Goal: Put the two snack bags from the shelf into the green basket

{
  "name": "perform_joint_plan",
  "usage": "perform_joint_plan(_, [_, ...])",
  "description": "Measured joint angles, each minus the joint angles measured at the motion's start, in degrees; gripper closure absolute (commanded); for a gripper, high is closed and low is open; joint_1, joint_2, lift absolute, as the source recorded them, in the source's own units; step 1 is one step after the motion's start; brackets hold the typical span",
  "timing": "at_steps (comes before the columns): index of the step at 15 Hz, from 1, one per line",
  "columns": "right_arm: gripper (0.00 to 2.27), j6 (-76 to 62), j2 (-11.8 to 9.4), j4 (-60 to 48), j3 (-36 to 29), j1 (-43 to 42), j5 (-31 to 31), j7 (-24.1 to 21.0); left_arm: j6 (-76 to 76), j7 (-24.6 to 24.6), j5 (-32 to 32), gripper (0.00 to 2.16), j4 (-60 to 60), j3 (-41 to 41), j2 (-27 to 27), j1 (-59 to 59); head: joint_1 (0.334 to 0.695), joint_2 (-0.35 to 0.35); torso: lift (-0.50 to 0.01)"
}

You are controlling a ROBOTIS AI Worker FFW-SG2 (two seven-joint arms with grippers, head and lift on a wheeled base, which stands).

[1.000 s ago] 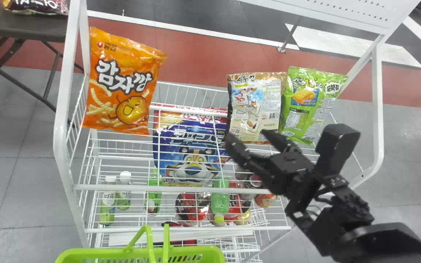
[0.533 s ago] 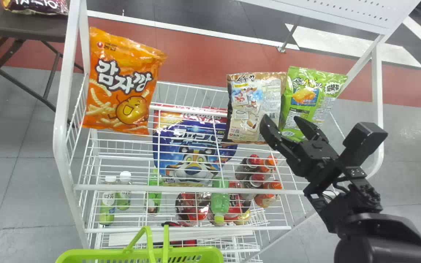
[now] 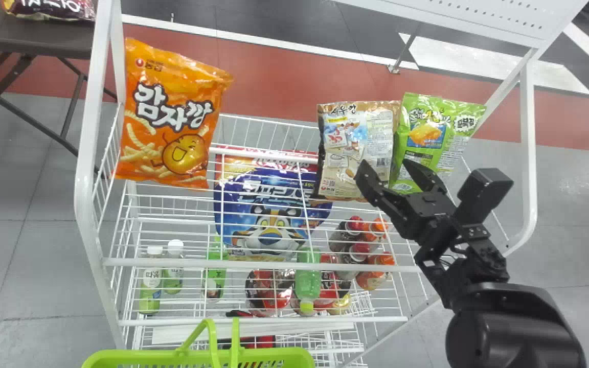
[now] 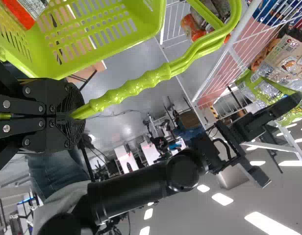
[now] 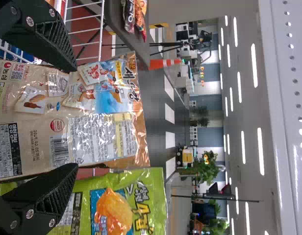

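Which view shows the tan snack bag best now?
The right wrist view: the tan snack bag faces that camera up close. The head view shows it beside the green bag, a finger of the right gripper covering one lower corner; the left wrist view has it cut off at the edge.

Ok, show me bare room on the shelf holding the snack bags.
The free stretch is the bare wire between the orange bag and the beige bag, behind the white front rail. The right end is crowded: the beige bag and green bag stand side by side, with the right gripper in front of them.
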Motion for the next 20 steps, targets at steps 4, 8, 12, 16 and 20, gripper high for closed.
perform_joint_plan(4, [0.13, 0.42, -0.15, 2.42, 1.46, -2.10, 2.68, -0.49, 0.09, -0.09, 0.00, 1.98, -0.25, 0.08, 0.02, 0.05, 0.695, -0.350, -0.010])
perform_joint_plan(8, [0.13, 1.26, -0.15, 5.94, 3.20, -5.22, 4.91, -2.65, 0.15, -0.05, 0.00, 1.98, -0.32, 0.41, 0.11, 0.04, 0.695, -0.350, -0.010])
perform_joint_plan(12, [0.53, 1.57, -0.15, 11.08, 5.10, -9.16, 7.26, -2.85, -0.02, -0.41, 0.07, 1.98, -0.16, 0.76, 0.07, 0.04, 0.695, -0.350, -0.010])
perform_joint_plan(16, [2.25, 1.84, -0.01, 12.69, 6.57, -10.65, 6.92, -5.24, -0.33, -0.43, 0.11, 1.98, 0.20, 0.93, -0.10, 0.07, 0.695, -0.350, -0.010])
perform_joint_plan(20, [2.25, -1.26, 0.04, 12.67, 7.05, -9.71, 6.42, -6.49, -0.38, -0.36, 0.18, 1.98, 0.22, 1.05, -0.17, 0.12, 0.695, -0.350, -0.010])
